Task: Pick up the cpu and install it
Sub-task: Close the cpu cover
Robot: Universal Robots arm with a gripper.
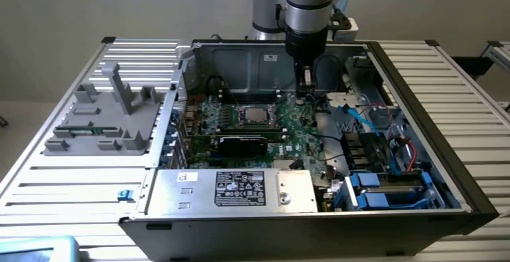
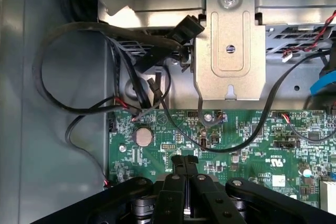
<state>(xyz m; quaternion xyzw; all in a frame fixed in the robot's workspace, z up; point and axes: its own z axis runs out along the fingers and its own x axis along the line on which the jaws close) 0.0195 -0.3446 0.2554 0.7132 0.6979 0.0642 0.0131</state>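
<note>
The cpu (image 1: 255,115), a small shiny silver square, lies flat inside the metal-framed socket on the green motherboard (image 1: 299,133) of the open computer case. My gripper (image 1: 304,91) hangs to the exterior view's right of the cpu and a little farther back, just above the board. In the wrist view the black fingers (image 2: 177,167) are pressed together with nothing between them, over the green board (image 2: 247,140) close to a round coin battery (image 2: 142,137).
A silver box with a white label (image 1: 239,190) fills the case's front. A black card (image 1: 243,142) lies in front of the socket. Blue drive caddies (image 1: 383,190) and cables sit at the right. A grey fixture (image 1: 104,119) stands outside, left. Black cables (image 2: 79,77) loop near a metal bracket (image 2: 228,51).
</note>
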